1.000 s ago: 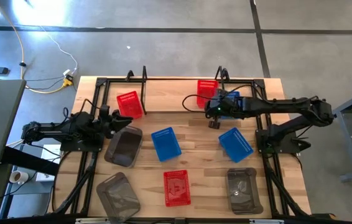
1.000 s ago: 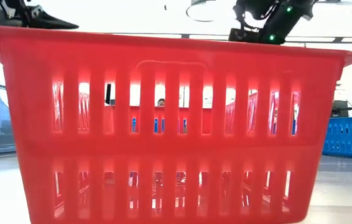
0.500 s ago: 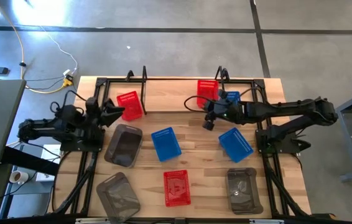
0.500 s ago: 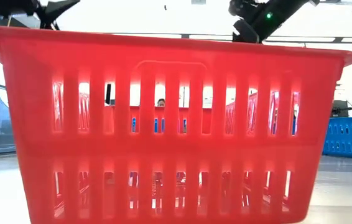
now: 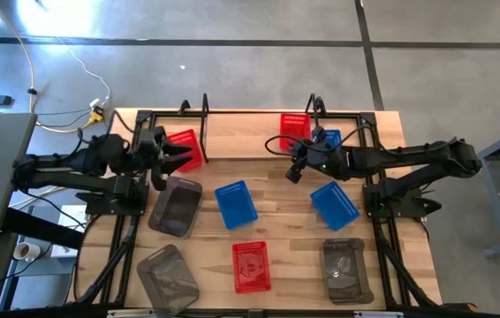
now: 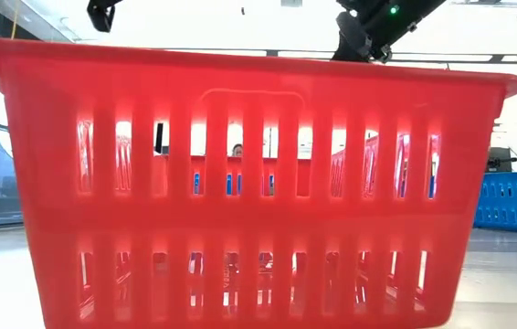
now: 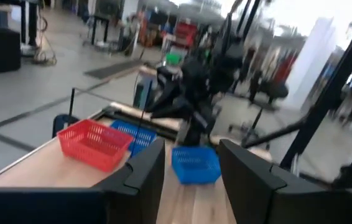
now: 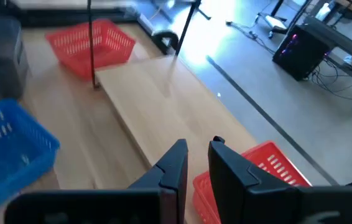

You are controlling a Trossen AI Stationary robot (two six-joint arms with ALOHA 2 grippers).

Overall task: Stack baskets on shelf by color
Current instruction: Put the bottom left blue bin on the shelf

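Note:
Three red baskets show in the high view: one at the right end of the black wire shelf, one by its left end, one near the front edge. Blue baskets stand mid-table; a third sits half hidden under the right arm. Three grey baskets rest on the table. My left gripper is open and empty beside the left red basket. My right gripper is narrowly open and empty, just near of the right red basket.
Black rail frames run along both table sides. The shelf's looped end posts stand up at the far edge. In the low view the front red basket fills the picture. Bare wood lies between the baskets at mid-table.
My left gripper has risen from beside the grey basket and gone toward the far edge, closer to the left red basket. My right gripper has drawn a little toward the table's left. No basket has moved.

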